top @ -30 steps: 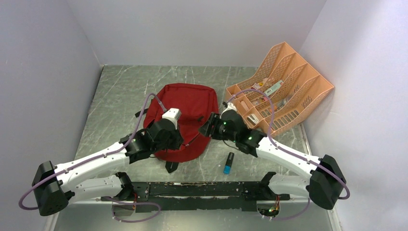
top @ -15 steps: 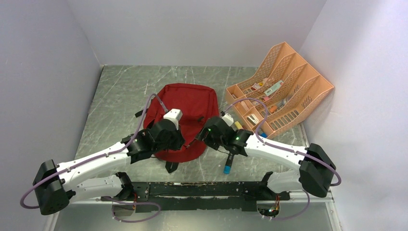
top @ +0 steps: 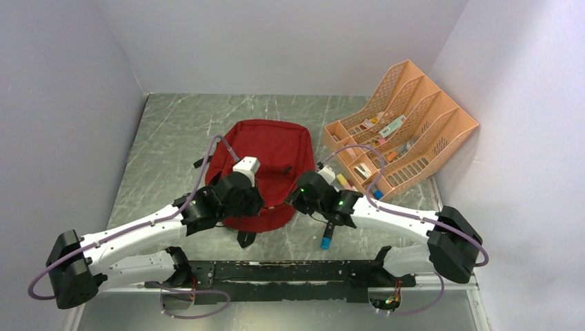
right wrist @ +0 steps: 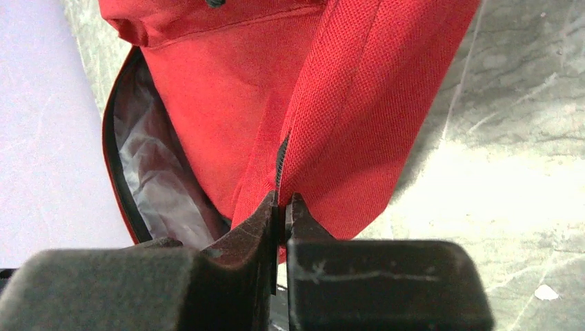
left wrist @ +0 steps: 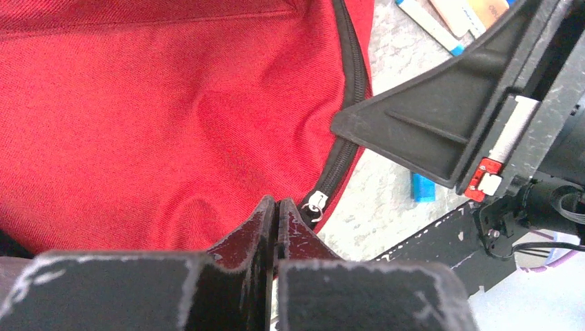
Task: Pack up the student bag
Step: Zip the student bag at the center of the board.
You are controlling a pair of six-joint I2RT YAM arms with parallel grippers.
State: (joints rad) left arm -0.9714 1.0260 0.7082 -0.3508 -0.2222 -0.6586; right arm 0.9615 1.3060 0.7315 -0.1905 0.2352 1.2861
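Looks like a robotics lab test cell: plain pale walls [top: 276, 41] boxing in a grey marbled table [top: 172, 138], black mounting rail [top: 290, 270] bottom centre, left arm [top: 131, 234] and right arm [top: 400, 221] bolted there, cables exposed.

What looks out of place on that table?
A black marker pen with a blue cap lies loose on the grey table beside the dark-red fabric backpack, outside the peach mesh organiser holding other stationery.
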